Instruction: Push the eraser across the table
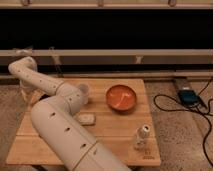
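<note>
The light wooden table (pixel 115 127) fills the middle of the camera view. My white arm rises from the bottom centre, bends over the table's left half and reaches to the far left corner. The gripper (pixel 27 92) hangs down from the wrist at the table's left edge, mostly lost against the floor. The black eraser does not show; it is hidden or out of view, perhaps behind the arm.
An orange bowl (pixel 121 97) sits at the back centre-right. A clear cup (pixel 83 93) stands beside the arm's elbow. A small whitish block (pixel 86 119) lies mid-table. A small bottle (pixel 142 136) stands front right. A black device (pixel 187 95) with cables lies on the floor to the right.
</note>
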`<state>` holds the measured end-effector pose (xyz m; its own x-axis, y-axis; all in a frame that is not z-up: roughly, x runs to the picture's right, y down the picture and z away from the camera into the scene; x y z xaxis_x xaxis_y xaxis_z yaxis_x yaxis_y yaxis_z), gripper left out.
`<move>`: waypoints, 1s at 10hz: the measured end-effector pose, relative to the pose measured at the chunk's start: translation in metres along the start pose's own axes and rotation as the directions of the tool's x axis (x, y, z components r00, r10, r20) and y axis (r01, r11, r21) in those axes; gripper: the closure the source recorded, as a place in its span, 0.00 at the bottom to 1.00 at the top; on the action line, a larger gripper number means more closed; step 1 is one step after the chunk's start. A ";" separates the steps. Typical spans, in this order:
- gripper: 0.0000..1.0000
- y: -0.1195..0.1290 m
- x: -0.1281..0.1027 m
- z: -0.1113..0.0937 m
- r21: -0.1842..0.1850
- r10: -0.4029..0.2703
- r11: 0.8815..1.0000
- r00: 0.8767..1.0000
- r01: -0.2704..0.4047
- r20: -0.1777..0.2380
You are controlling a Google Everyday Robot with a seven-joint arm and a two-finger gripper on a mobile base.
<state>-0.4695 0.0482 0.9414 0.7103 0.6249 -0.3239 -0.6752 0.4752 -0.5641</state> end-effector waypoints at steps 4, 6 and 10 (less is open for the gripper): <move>0.35 -0.006 0.003 0.006 0.001 0.006 1.000 1.000 -0.006 -0.021; 0.35 -0.005 0.012 0.007 -0.001 0.010 1.000 0.999 -0.010 -0.049; 0.35 -0.007 0.044 0.004 -0.007 0.034 0.999 0.995 -0.035 -0.092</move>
<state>-0.4342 0.0750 0.9335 0.7024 0.5810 -0.4112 -0.6980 0.4490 -0.5578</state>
